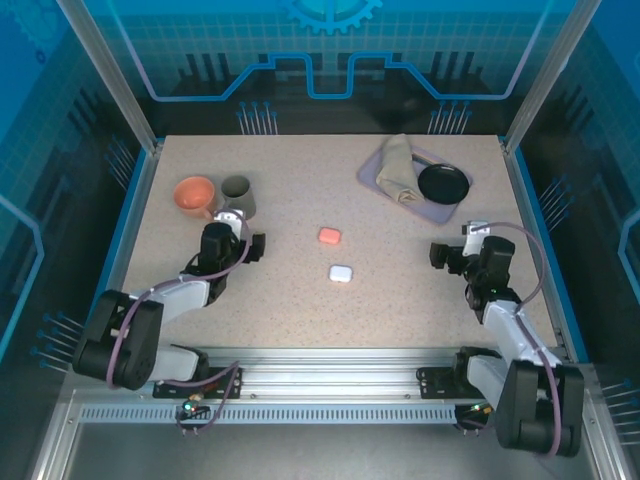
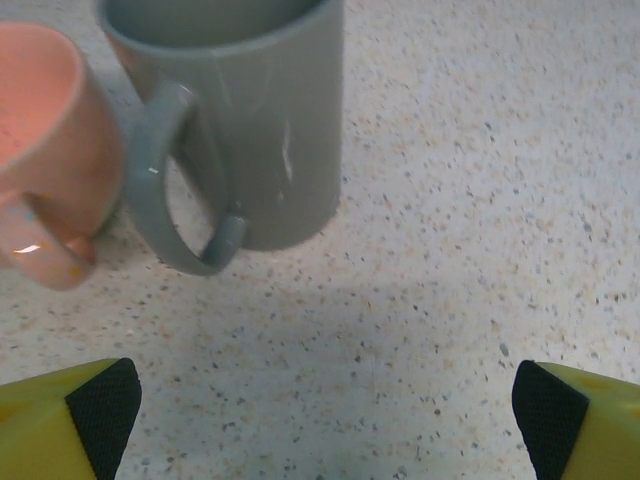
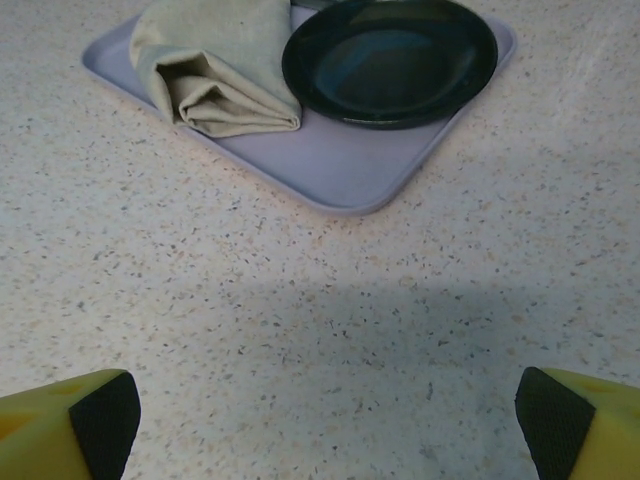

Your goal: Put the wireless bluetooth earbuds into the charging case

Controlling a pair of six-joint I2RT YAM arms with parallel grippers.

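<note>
Nearest, lower left of the overhead frame: left gripper (image 2: 322, 420), jaws spread wide and empty, its yellow, black-padded fingertips (image 2: 100, 415) sitting in the bottom corners of its wrist view with bare speckled table (image 1: 400, 310) between them. Lower right of the overhead frame: right gripper (image 3: 325, 420), likewise fully spread, holding nothing. Mid-frame: white charging case (image 1: 341, 273) and, just above it, salmon-pink charging case (image 1: 329, 235), near each other but apart, both lying flat and seemingly closed. The wireless bluetooth earbuds are too small to pick out from above, and whether any sit inside cannot be told. Upper left: grey mug (image 2: 240, 110) beside orange-pink mug (image 2: 45, 150). Upper right: lilac tray (image 3: 340, 170) carrying a folded beige cloth (image 3: 215, 65) and a dark plate (image 3: 390, 55). Handling note, as a judgement: the step in hand looks like a reach inward to a case, both arms being well apart from them. One gripper should probably pin the rounded shell squarely across its sides while the other works the lid, since a smooth pebble shape is likely to slip under an off-centre squeeze. View note: the overhead view supplies the cases and each arm's position relative to them, the left wrist view adds the grey mug's handle, and the right wrist view adds the cloth's folds and the plate's gloss.
</note>
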